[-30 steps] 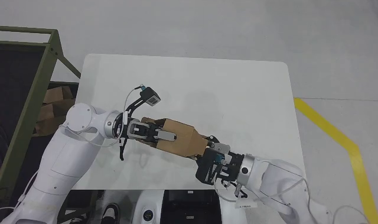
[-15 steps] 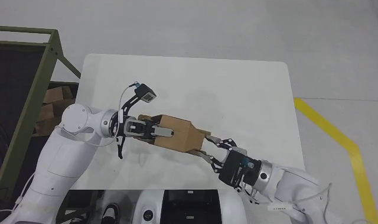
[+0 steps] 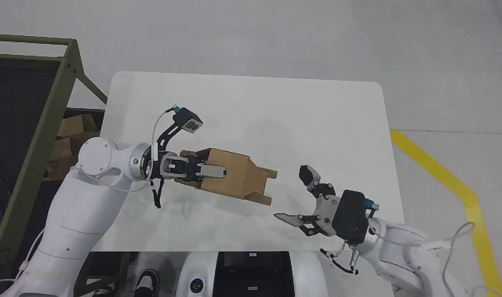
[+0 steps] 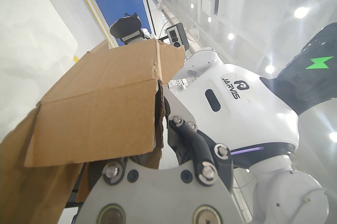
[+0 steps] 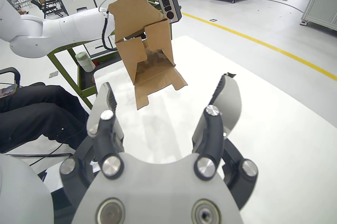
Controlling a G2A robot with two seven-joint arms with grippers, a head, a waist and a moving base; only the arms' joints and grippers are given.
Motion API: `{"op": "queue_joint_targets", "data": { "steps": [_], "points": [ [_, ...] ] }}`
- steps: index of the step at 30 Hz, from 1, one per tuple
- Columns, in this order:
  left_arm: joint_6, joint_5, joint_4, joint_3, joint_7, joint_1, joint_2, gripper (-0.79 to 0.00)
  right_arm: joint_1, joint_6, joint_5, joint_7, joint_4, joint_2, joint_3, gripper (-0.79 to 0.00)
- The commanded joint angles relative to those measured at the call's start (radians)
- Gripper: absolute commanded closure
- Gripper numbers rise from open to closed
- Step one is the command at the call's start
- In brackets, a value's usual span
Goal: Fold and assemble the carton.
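One brown carton (image 3: 229,174) hung clear above the white table (image 3: 329,117), just toward 8 o'clock from the table's middle in the top view. Its long axis ran from 9 o'clock to 4 o'clock. The open end, with its loose flaps (image 3: 265,197) splayed out, pointed to 4 o'clock, straight at the right gripper (image 3: 292,194). In the right wrist view the carton (image 5: 143,51) showed its hollow inside, tilted, with one flap hanging lowest.

The left gripper (image 3: 205,172) was clamped on the carton's 9 o'clock end. Its forearm lay almost level, reaching in from 9 o'clock, and in its own wrist view the cardboard (image 4: 100,104) pressed close against the fingers (image 4: 194,135).

The right gripper (image 5: 166,81) held nothing. Its fingers were spread wide, apart from the carton and at 4 o'clock from it. That arm came in from the table's 5 o'clock corner, with the wrist aimed toward 10 o'clock.
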State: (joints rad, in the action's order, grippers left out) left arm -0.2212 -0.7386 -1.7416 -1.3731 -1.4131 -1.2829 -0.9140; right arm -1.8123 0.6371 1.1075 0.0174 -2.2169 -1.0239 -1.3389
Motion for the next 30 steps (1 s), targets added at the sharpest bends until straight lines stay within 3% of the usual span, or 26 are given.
{"op": "queue_joint_targets", "data": {
  "steps": [1, 6, 11, 13, 16, 23, 30],
  "points": [
    [-0.006, 0.003, -0.003, -0.001, 0.0, -0.002, 0.0, 0.0, 0.0, 0.0, -0.001, 0.0, 0.0, 0.0, 0.0, -0.785],
    [-0.022, 0.004, -0.008, -0.005, 0.0, -0.008, 0.0, 0.0, 0.01, -0.001, -0.043, 0.035, 0.021, -0.002, 0.023, -0.785],
    [-0.035, 0.003, -0.011, -0.016, -0.005, -0.016, 0.0, 0.0, 0.09, 0.037, -0.299, 0.214, 0.111, -0.003, 0.079, -0.785],
    [-0.042, 0.007, -0.01, -0.021, -0.002, -0.02, 0.001, 0.0, 0.146, 0.1, -0.424, 0.303, 0.149, -0.002, 0.119, -0.785],
    [-0.047, 0.015, -0.013, -0.025, 0.002, -0.025, 0.001, 0.0, 0.225, 0.09, -0.557, 0.381, 0.212, -0.004, 0.153, -0.785],
    [-0.047, 0.02, -0.017, -0.028, 0.001, -0.027, 0.001, 0.0, 0.338, 0.162, -0.754, 0.429, 0.311, -0.013, 0.22, -0.785],
    [-0.045, 0.028, -0.019, -0.015, 0.005, -0.021, -0.001, 0.0, 0.404, 0.199, -0.826, 0.461, 0.349, -0.017, 0.258, -0.785]
  ]
}}
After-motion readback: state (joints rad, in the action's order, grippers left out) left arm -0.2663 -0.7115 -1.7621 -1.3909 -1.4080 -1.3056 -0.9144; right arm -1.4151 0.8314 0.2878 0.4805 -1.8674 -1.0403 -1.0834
